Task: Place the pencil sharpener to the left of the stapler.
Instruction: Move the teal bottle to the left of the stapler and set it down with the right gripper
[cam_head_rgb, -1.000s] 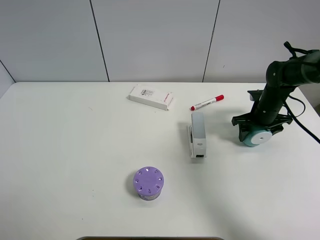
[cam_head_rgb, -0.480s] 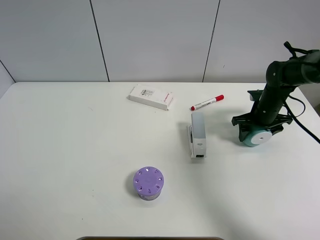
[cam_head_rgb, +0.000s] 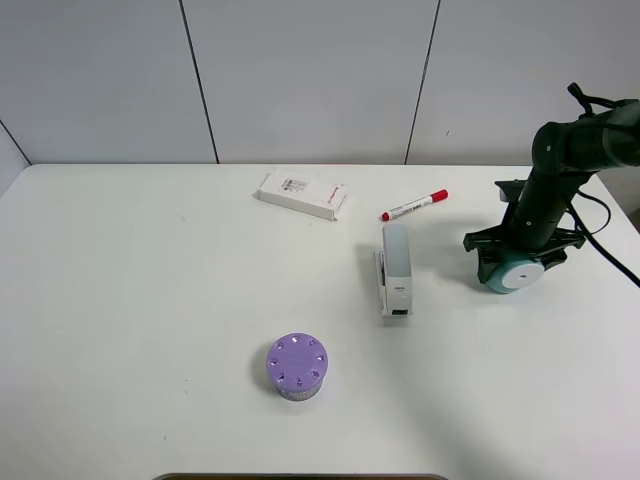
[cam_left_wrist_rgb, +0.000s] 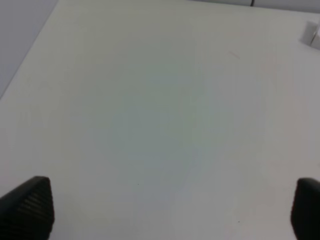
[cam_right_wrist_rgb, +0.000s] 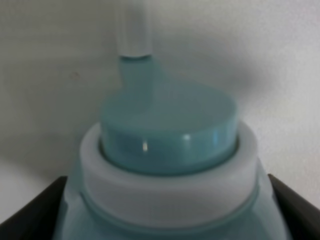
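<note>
Room: pale grey panelled wall (cam_head_rgb: 300, 80) behind the bench, split by thin dark vertical seams.

Surface: white table (cam_head_rgb: 150, 290), matte and bare over most of its 9 o'clock half. A dark strip showed at its near edge.

Right arm (cam_head_rgb: 560, 165): black, reaching down at the 3 o'clock side of the table, with a black cable looping off it toward the edge.

White box (cam_head_rgb: 302, 194): lying flat at about 12 o'clock from table centre, printed label up.

Stapler (cam_head_rgb: 395, 268): grey and white, lying with its long axis running 12 to 6, just toward 3 o'clock of table centre.

Purple cylinder (cam_head_rgb: 297, 368): upright at 6 o'clock from centre, holes in its top, well apart from the rest.

Marker (cam_head_rgb: 413, 205): white with a red cap, at 12 o'clock from the stapler, near it but not touching.

Pencil sharpener (cam_head_rgb: 516, 273): teal, white round face, on the table at 3 o'clock from the stapler and apart from it.

Right gripper (cam_head_rgb: 514, 258): set over the pencil sharpener. In the wrist view its fingers (cam_right_wrist_rgb: 30, 217) sat against both flanks of the teal body with no gap seen.

Left gripper (cam_left_wrist_rgb: 167, 210): jaws spread wide, nothing between them, only bare table below.
</note>
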